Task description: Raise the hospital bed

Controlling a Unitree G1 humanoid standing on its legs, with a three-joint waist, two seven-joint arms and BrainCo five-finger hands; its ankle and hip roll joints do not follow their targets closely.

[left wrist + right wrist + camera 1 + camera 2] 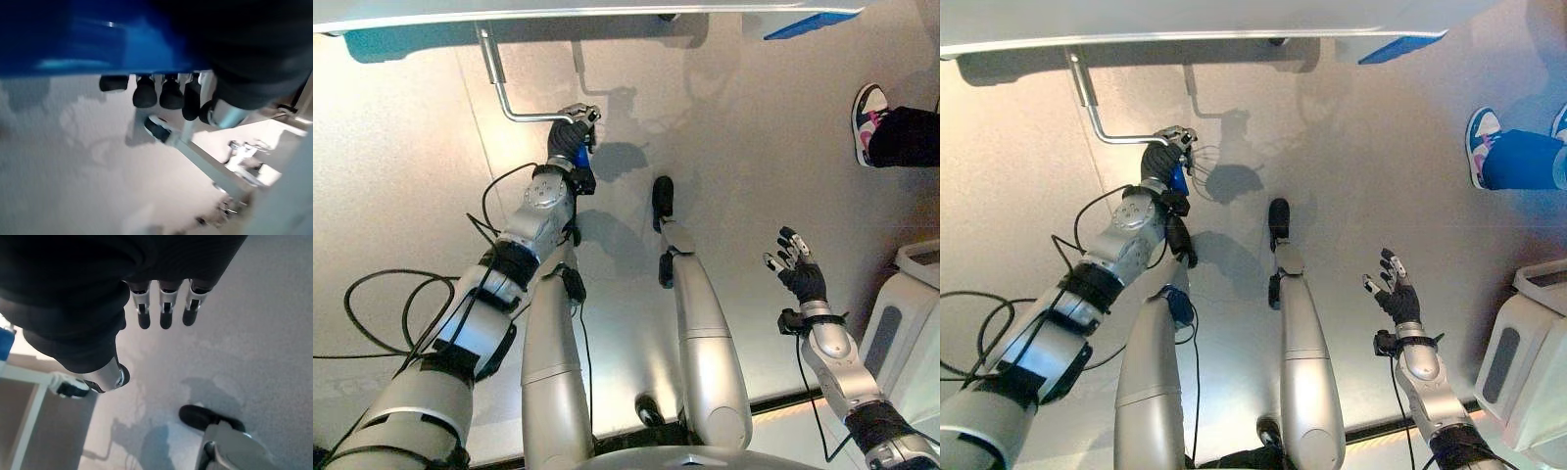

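Over pale grey floor, the left hand (573, 132) is curled round the bed's crank handle (524, 117) at far left, so cranking seems underway, while the right hand (798, 266) hangs open near right.

Grey floor (754, 176), person's shoe (867, 110) on it
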